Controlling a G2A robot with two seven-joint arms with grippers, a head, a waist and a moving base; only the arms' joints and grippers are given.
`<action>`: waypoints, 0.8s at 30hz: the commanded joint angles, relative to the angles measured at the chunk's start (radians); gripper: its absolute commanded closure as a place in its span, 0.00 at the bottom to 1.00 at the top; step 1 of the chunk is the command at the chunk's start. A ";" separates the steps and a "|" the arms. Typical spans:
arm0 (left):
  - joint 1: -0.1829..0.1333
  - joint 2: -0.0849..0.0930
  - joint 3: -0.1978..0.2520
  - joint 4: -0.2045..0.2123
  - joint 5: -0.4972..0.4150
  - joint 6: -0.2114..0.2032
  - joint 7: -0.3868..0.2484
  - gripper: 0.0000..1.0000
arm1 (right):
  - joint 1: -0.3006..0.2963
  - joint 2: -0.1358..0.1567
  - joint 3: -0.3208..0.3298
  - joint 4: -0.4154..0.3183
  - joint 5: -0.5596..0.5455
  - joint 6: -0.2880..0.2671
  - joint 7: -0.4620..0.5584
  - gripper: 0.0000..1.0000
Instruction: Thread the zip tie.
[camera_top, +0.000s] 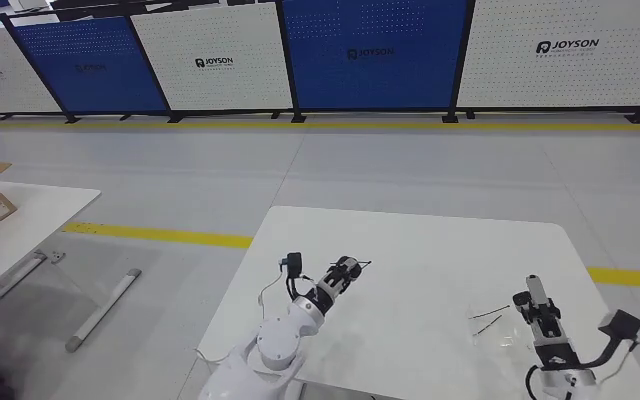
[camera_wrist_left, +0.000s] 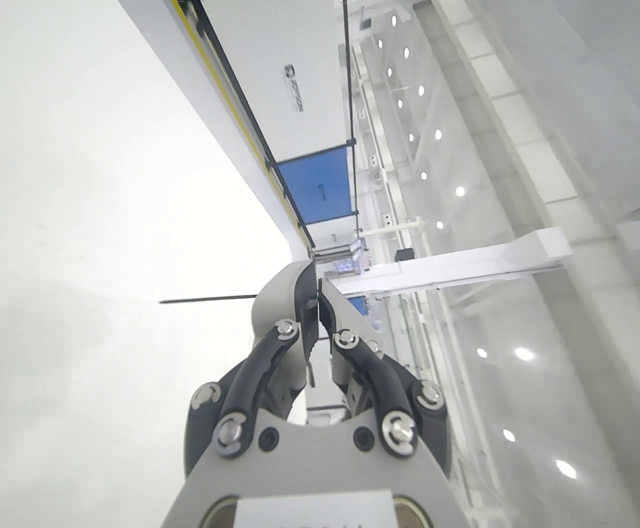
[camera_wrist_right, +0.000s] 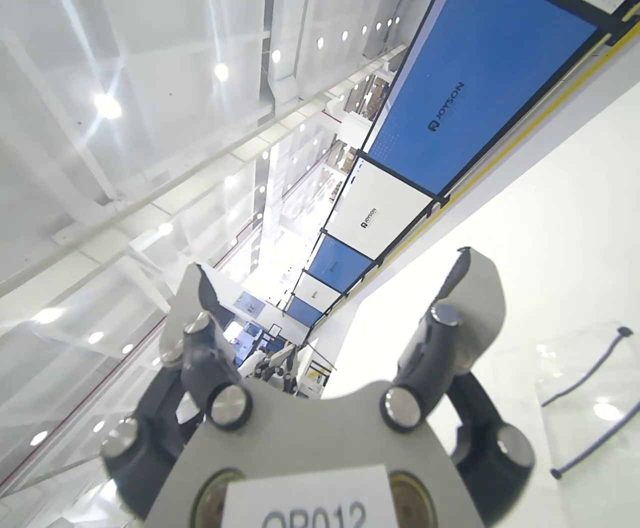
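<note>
My left gripper (camera_top: 349, 268) (camera_wrist_left: 317, 296) hovers over the left part of the white table (camera_top: 430, 245). It is shut on a thin black zip tie (camera_wrist_left: 210, 300), whose tail sticks straight out to one side of the fingers. My right gripper (camera_top: 535, 290) (camera_wrist_right: 332, 265) is open with nothing between its fingers, near the table's right front. Two more black zip ties (camera_top: 489, 317) (camera_wrist_right: 585, 372) lie on a clear plastic sheet (camera_wrist_right: 570, 350) just left of the right gripper. Far off in the right wrist view I see the left gripper (camera_wrist_right: 280, 357).
A second white table (camera_top: 40, 205) stands off to the left across a gap of floor. Blue and white pegboard panels (camera_top: 375, 55) line the back behind a yellow floor line (camera_top: 160, 235). The table's middle between the arms is bare.
</note>
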 joint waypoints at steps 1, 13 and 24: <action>0.000 0.000 0.001 -0.001 -0.008 0.000 -0.001 1.00 | 0.000 0.000 -0.001 0.000 -0.003 0.000 -0.003 0.00; 0.000 0.000 0.001 -0.001 -0.008 0.000 -0.001 1.00 | 0.000 0.000 -0.001 0.000 -0.003 0.000 -0.003 0.00; -0.006 -0.005 -0.008 0.003 -0.185 0.044 -0.100 1.00 | 0.000 0.000 -0.001 0.000 -0.003 0.000 -0.003 0.00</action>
